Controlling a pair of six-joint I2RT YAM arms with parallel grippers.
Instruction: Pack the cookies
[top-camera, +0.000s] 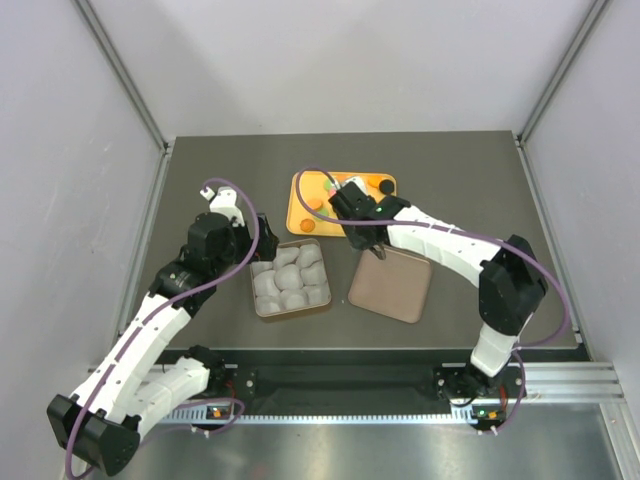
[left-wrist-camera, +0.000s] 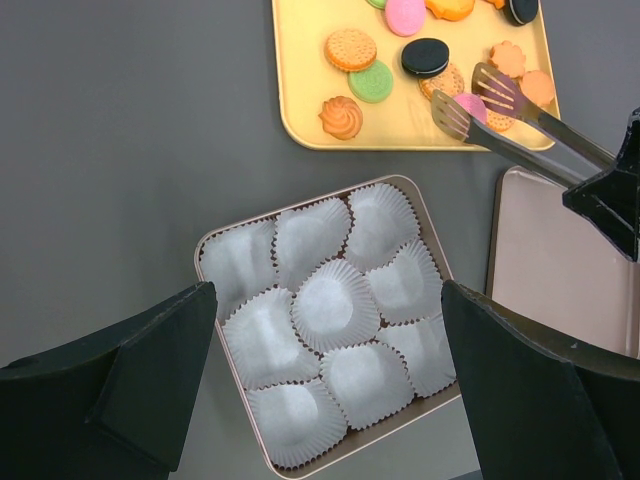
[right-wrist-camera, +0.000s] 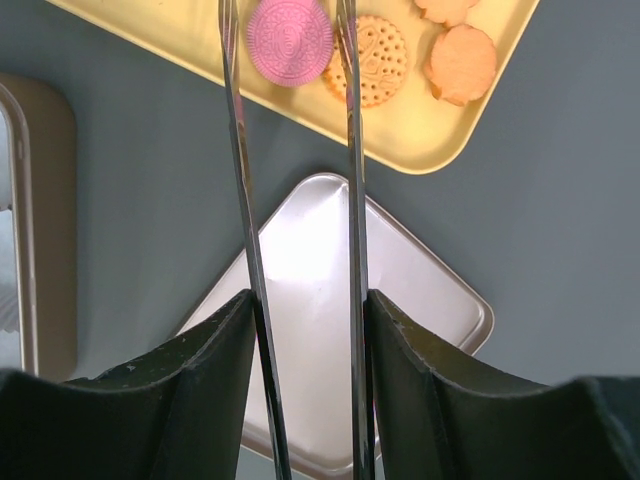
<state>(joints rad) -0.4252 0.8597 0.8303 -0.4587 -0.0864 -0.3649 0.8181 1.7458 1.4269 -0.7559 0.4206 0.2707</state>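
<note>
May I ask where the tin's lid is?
In the top view, the lid lies flat right of the cup-filled tin, nearer than the yellow tray.

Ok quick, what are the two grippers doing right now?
Left gripper: open, holding nothing.
Right gripper: part open around the tongs, whose tips sit on either side of a pink cookie.

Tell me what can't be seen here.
Right wrist view: the tongs lose their tips to the top edge; grip on the pink cookie unclear.
Top view: the right arm hides part of the yellow tray; cookies too small to count.
Left wrist view: the left gripper hides the lid's near end.
</note>
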